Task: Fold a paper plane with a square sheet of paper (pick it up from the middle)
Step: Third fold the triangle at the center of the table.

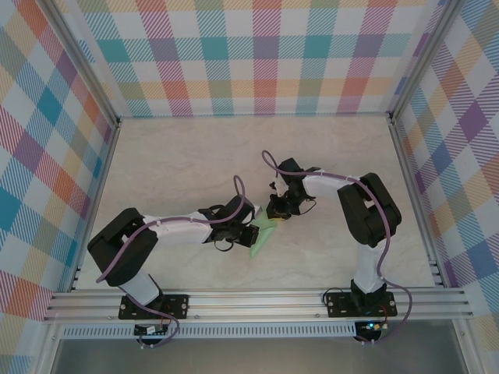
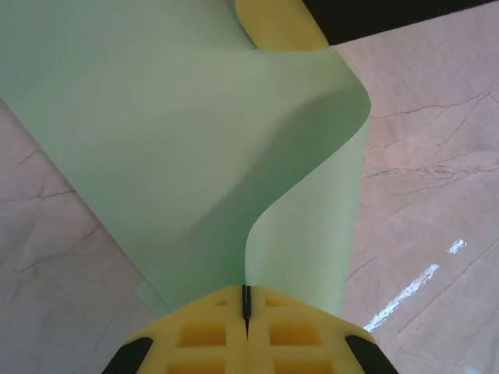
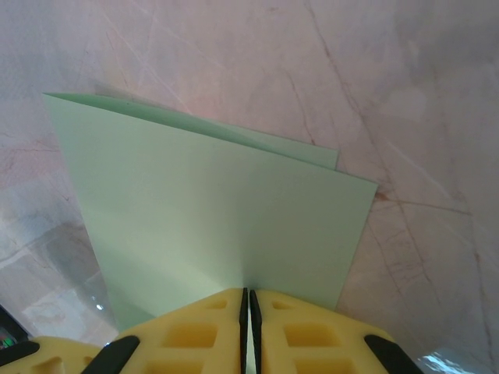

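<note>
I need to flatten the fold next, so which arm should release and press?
Probably left. The paper bulges in a curl just ahead of the left pincer, while the right pincer is slightly open over two flat layers and can close to serve as anchor.

Top view: paper plane (image 1: 263,237) partly hidden under left gripper (image 1: 251,233) and right gripper (image 1: 278,213), folds too small to read. Left wrist view: sheet cut off top and left. Right wrist view: its near edge hidden behind the fingers.

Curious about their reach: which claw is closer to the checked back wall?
Right. The right gripper, slightly open over the paper, sits closer to the back wall; the left gripper pinches it farther away.
</note>
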